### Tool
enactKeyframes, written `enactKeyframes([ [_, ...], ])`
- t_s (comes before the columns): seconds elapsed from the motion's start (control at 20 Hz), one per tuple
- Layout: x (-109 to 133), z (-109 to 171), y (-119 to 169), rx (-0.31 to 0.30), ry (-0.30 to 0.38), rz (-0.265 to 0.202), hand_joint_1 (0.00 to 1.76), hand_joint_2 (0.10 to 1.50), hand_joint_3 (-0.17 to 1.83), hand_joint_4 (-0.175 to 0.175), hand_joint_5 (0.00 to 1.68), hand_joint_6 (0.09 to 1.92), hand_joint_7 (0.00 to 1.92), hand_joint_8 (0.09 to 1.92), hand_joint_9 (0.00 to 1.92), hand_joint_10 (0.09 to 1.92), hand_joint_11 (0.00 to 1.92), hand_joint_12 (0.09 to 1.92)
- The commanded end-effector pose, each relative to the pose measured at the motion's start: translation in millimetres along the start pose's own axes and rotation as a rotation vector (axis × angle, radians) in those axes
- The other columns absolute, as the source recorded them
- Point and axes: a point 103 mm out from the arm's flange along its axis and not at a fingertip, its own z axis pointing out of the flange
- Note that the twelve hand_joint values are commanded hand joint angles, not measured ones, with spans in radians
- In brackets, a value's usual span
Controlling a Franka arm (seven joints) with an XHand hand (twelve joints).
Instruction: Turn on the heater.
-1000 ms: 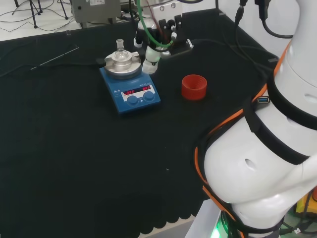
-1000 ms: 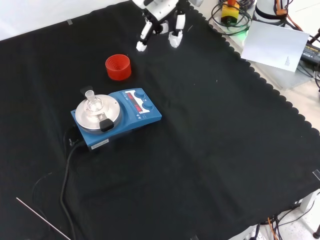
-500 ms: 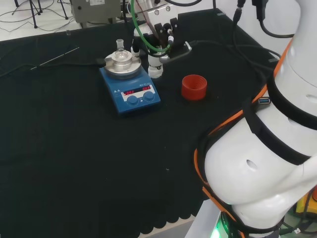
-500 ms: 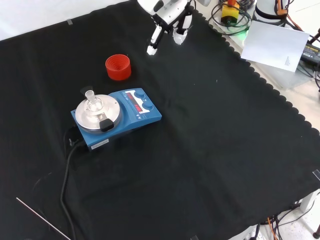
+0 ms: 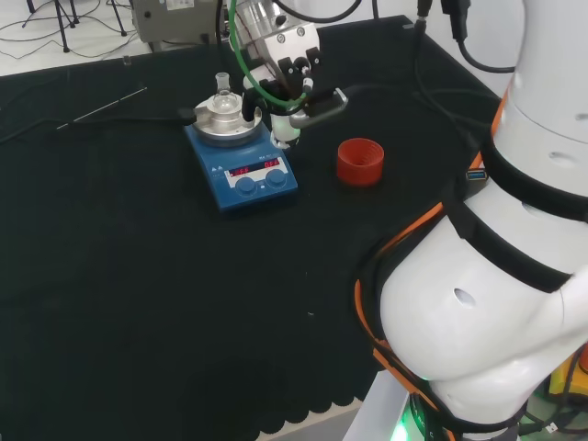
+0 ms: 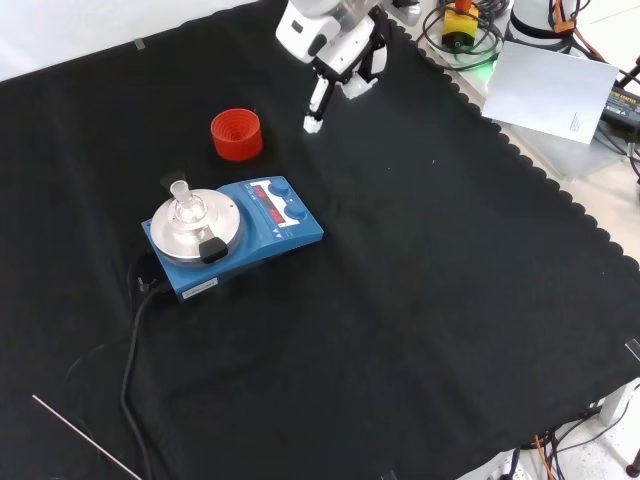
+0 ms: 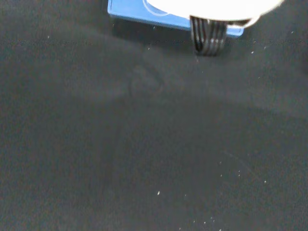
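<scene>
The heater (image 5: 241, 170) is a blue hotplate with a silver round top, two blue knobs and lit red displays; a small clear flask stands on its plate. In the front view the heater (image 6: 235, 235) sits left of centre. The hand (image 5: 283, 78) hangs just behind the heater's right rear corner in the head view, one finger pointing down at the cloth and holding nothing. In the front view the hand (image 6: 340, 45) is above and to the right of the heater, apart from it. The wrist view shows the heater's blue edge (image 7: 144, 12) under a blurred white part of the hand (image 7: 211, 6).
A red ribbed ring (image 5: 359, 161) stands on the cloth right of the heater in the head view, between heater and hand in the front view (image 6: 236, 134). A black cable (image 6: 132, 345) runs from the heater. A thin rod (image 6: 85, 435) lies near the cloth's corner.
The hand has come closer to the heater, moving down in the head view and lower in the front view. Its spread fingers have drawn in, leaving one straight.
</scene>
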Motion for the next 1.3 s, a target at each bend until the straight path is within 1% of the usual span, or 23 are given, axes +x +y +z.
enactKeyframes([
  [0.05, 9.3, 9.7, 13.5, 0.048, -0.015, -0.022, 1.46, 0.64, 1.06, -0.009, 0.40, 0.09, 1.80, 1.73, 1.89, 1.53, 1.82, 1.40],
  [0.75, 10.3, 28.8, 50.5, 0.105, -0.013, -0.043, 1.46, 0.64, 1.08, -0.002, 0.38, 0.09, 1.80, 1.73, 1.89, 1.53, 1.82, 1.40],
  [1.3, -3.5, 37.2, 80.7, 0.144, 0.001, -0.047, 1.46, 0.63, 1.09, -0.001, 0.38, 0.09, 1.81, 1.73, 1.89, 1.53, 1.82, 1.40],
])
